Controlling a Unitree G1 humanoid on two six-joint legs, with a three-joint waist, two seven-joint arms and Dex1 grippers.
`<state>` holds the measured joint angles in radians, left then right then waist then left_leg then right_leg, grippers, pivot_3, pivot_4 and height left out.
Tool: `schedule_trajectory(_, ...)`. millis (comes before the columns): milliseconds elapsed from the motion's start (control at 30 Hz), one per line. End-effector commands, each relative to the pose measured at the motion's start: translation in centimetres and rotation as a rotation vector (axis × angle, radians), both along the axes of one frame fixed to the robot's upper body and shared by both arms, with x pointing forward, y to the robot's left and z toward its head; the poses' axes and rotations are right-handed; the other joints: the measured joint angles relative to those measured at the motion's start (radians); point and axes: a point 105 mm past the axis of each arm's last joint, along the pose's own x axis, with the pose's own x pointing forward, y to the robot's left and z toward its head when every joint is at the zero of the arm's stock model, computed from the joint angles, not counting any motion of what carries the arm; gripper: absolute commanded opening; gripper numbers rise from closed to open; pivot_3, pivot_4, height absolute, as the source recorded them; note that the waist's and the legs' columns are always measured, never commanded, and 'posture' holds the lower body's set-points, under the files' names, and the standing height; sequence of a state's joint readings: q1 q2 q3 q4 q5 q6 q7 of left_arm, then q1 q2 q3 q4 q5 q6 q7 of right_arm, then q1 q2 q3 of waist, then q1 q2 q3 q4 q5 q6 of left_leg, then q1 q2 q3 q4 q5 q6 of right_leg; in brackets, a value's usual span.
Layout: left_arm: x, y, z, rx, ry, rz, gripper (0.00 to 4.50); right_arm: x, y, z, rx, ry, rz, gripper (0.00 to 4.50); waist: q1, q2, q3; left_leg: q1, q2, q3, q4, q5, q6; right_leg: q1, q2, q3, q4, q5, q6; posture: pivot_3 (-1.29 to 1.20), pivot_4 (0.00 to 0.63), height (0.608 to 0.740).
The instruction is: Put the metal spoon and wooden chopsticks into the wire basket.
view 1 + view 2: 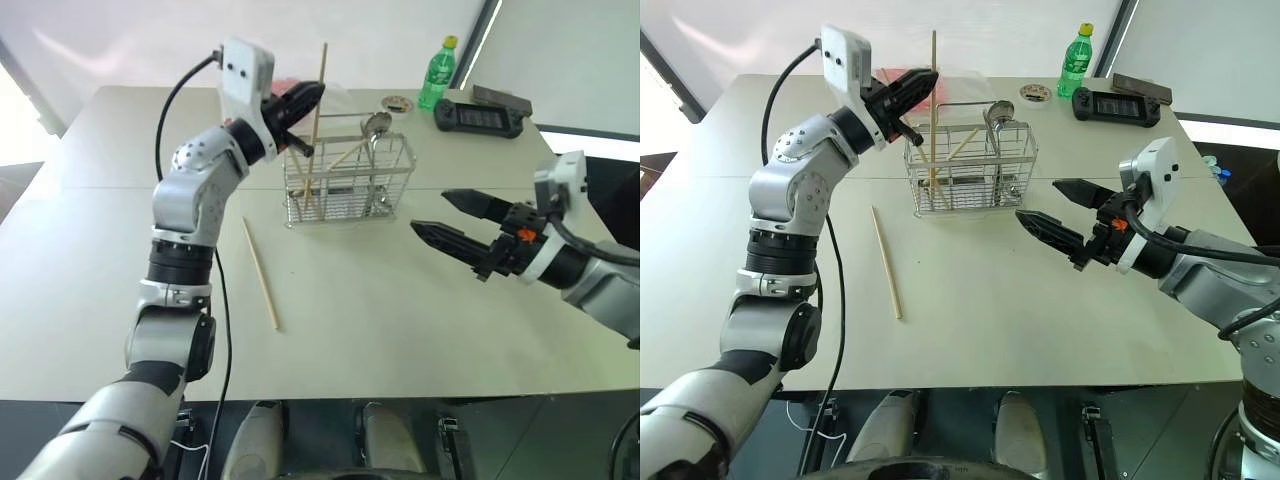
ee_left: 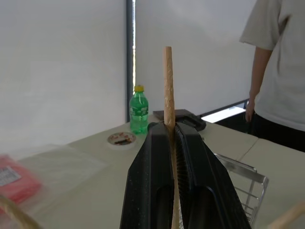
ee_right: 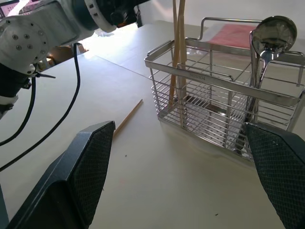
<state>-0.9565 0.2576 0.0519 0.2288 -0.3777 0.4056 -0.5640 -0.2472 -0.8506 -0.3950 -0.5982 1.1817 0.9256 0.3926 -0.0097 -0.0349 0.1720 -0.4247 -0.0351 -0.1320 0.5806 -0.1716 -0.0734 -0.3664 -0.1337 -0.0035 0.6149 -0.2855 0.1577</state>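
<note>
Looking down from the head cam, the left gripper (image 1: pixel 300 103) is pinching one upright wooden chopstick (image 1: pixel 320 90) over the wire basket (image 1: pixel 348 180), metal spoon (image 1: pixel 375 125) standing inside, another chopstick (image 1: pixel 260 272) lying on the table (image 1: pixel 400 320). Right wrist cam: right gripper (image 3: pixel 183 181) fingers sitting wide apart, facing the basket.

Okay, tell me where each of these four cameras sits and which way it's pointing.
Left eye: on the head, looking forward and down at the table; both arms show.
Right eye: beside it, same scene.
Left wrist: along the left gripper, shut on a wooden chopstick, toward a green bottle and a person.
Right wrist: along the open right gripper, toward the wire basket with the metal spoon.
Shared: both wrist views catch the basket.
</note>
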Motion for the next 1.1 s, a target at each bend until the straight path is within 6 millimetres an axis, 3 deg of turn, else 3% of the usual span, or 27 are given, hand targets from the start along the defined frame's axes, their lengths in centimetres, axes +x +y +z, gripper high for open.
schedule_trajectory(33,-0.8,-0.2,1.1,0.004,-0.064,-0.002,0.36,0.1,-0.1,1.2,0.004,-0.047,0.000,4.50,0.000,0.000,0.000,0.000,0.000,0.000,0.000,0.000,0.000,0.000,0.000,0.000,0.000,0.000,0.000,0.00,0.150,0.720)
schedule_trajectory(133,-1.0,-0.1,1.4,-0.005,-0.065,-0.007,1.51,0.2,-0.2,1.2,0.010,-0.047,-0.004,4.50,0.001,0.000,0.000,0.000,0.000,0.000,0.000,0.000,0.000,0.000,0.000,0.000,0.000,0.000,0.000,0.00,0.150,0.720)
schedule_trajectory(267,-1.9,0.8,4.0,-0.029,-0.092,-0.020,3.51,0.3,-0.1,1.1,0.009,-0.043,0.000,4.50,0.000,0.000,0.000,0.000,0.000,0.000,0.000,0.000,0.000,0.000,0.000,0.000,0.000,0.000,0.000,0.00,0.150,0.720)
schedule_trajectory(400,-2.5,3.1,7.2,-0.043,-0.105,0.017,3.51,0.5,-0.1,1.0,0.006,-0.039,0.003,4.50,-0.005,0.000,0.000,0.000,0.000,0.000,0.000,0.000,0.000,0.000,0.000,0.000,0.001,0.000,0.000,0.00,0.150,0.720)
schedule_trajectory(500,-3.1,6.9,10.4,-0.089,-0.070,0.117,3.51,0.7,-0.1,1.0,0.008,-0.036,0.005,4.50,-0.008,0.001,0.000,0.000,0.000,0.000,0.000,0.000,0.000,-0.001,0.000,0.000,0.001,0.000,0.000,0.00,0.150,0.720)
schedule_trajectory(567,-3.1,8.7,11.0,-0.115,0.021,0.190,3.51,0.7,-0.1,0.9,0.009,-0.034,0.007,4.50,-0.007,0.001,0.000,0.001,0.000,0.000,-0.001,0.000,0.000,-0.001,0.000,0.000,0.002,0.000,0.000,0.00,0.150,0.720)
schedule_trajectory(700,-1.7,11.5,7.5,-0.051,0.399,0.453,3.51,0.8,0.0,0.5,0.012,-0.023,0.020,4.50,0.002,0.000,0.000,0.003,0.000,-0.001,0.000,0.000,0.000,0.002,0.000,0.000,0.002,-0.001,0.001,0.00,0.150,0.720)
schedule_trajectory(867,-0.5,12.6,2.8,-0.158,0.781,0.651,3.51,1.1,0.5,0.4,0.018,-0.020,0.041,4.50,0.001,-0.001,0.001,0.006,-0.001,-0.002,0.001,0.000,0.000,0.006,0.000,0.000,0.002,-0.001,0.002,0.00,0.150,0.720)
schedule_trajectory(1100,0.7,10.4,-4.1,-0.028,1.036,0.796,3.51,1.3,1.2,0.5,0.033,-0.031,0.065,4.50,-0.002,-0.001,0.001,0.006,-0.001,-0.002,-0.002,0.000,0.000,0.003,0.000,0.000,0.003,-0.001,0.002,0.00,0.150,0.720)
